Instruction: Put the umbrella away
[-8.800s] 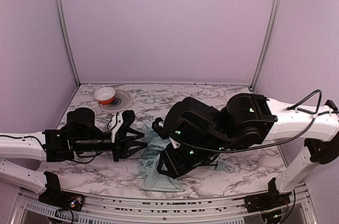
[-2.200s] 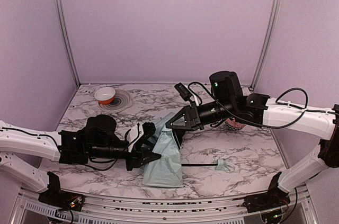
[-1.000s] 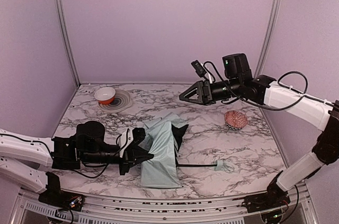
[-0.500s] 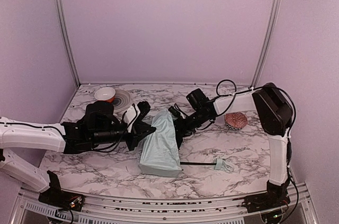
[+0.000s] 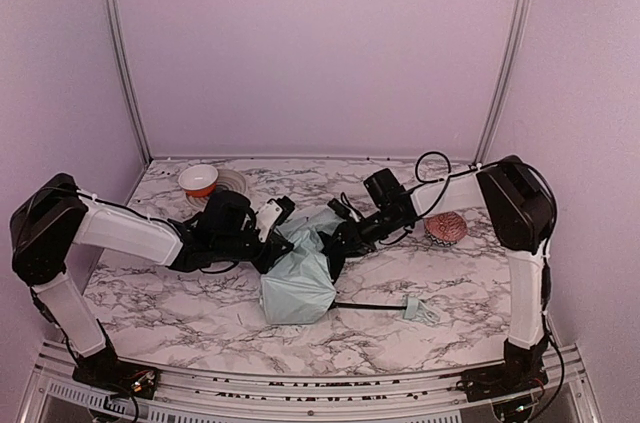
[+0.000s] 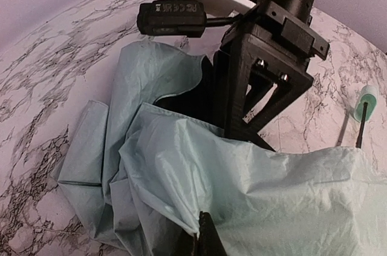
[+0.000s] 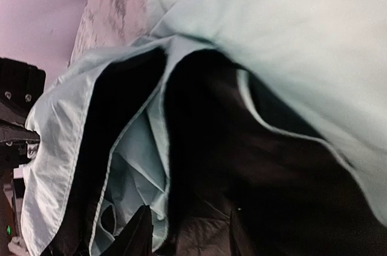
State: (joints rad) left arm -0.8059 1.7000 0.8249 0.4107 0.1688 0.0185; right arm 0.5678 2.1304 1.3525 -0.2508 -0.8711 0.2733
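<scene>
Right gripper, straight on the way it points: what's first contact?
The canopy: the right gripper points into its dark folds, and fabric fills the wrist view. Whether it already touches is unclear.

The tabletop (image 5: 180,293) is white with dark wiggly lines. Plain light purple walls (image 5: 320,53) stand around it, with metal posts (image 5: 122,53) in the back corners.

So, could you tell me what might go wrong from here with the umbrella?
1. The left tool pinches only a thin fold of the canopy; a pull may slip or tear it.
2. The right tool sits deep among the dark folds and may snag one.
3. The handle lies free on the table and may drag or swing.
</scene>
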